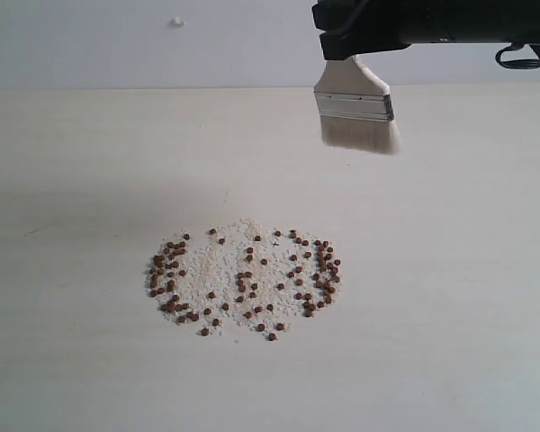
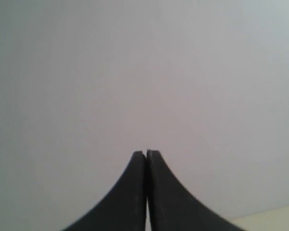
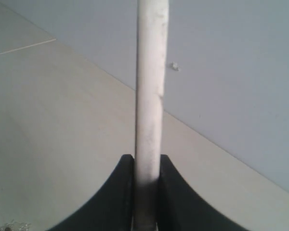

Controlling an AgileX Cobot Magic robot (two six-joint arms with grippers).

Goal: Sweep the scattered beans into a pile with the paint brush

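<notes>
This is looking like a robotics lab test bench. A pale wood-grain tabletop (image 1: 72, 378) is filling most of the frame, with a plain grey-white wall (image 1: 117, 45) standing along the top. A black robot arm (image 1: 450, 22) is hanging at the upper right, holding a paint brush (image 1: 355, 108), while beans (image 1: 242, 282) and pale crumbs (image 1: 223, 263) are lying in one patch at the centre.

beans: we've got tiny round reddish-brown beans (image 1: 243, 279) mid-table on the pale flat table (image 1: 450, 351), mixed among off-white crumbs (image 1: 227, 259)
brush: wide flat wooden-handled paint brush (image 1: 354, 103) over the table, behind the beans, a bit right, well apart
grip: black right gripper (image 3: 147, 166) around its handle
</notes>
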